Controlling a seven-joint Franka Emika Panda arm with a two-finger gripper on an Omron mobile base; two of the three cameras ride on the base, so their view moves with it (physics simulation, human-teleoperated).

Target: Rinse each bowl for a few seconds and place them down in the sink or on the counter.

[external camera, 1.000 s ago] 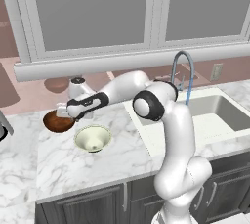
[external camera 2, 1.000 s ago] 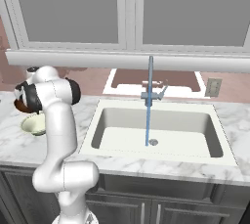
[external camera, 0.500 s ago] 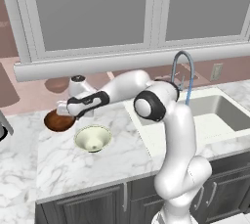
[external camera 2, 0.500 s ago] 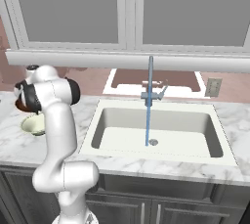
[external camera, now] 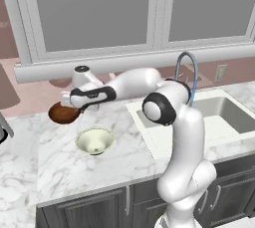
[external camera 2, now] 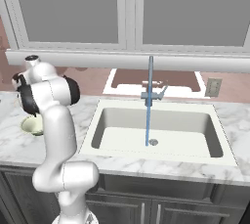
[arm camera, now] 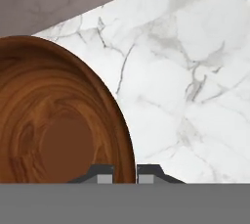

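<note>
A: What are the fingers [arm camera: 105, 173] doing?
B: They're pinching the brown bowl [arm camera: 53, 115] by its rim, one tip on each side; the gripper [arm camera: 123, 173] is reaching left over the marble counter [external camera: 124, 147].
A: And the other one?
B: The cream bowl [external camera: 94, 140] is sitting upright just beside it. Water is running into the white sink [external camera 2: 154, 132] under the windows [external camera 2: 122, 8].

A kitchen; marble counter [external camera: 69, 167], sink [external camera 2: 156, 135], faucet [external camera 2: 149, 91], dark cabinets [external camera 2: 161, 208].
</note>
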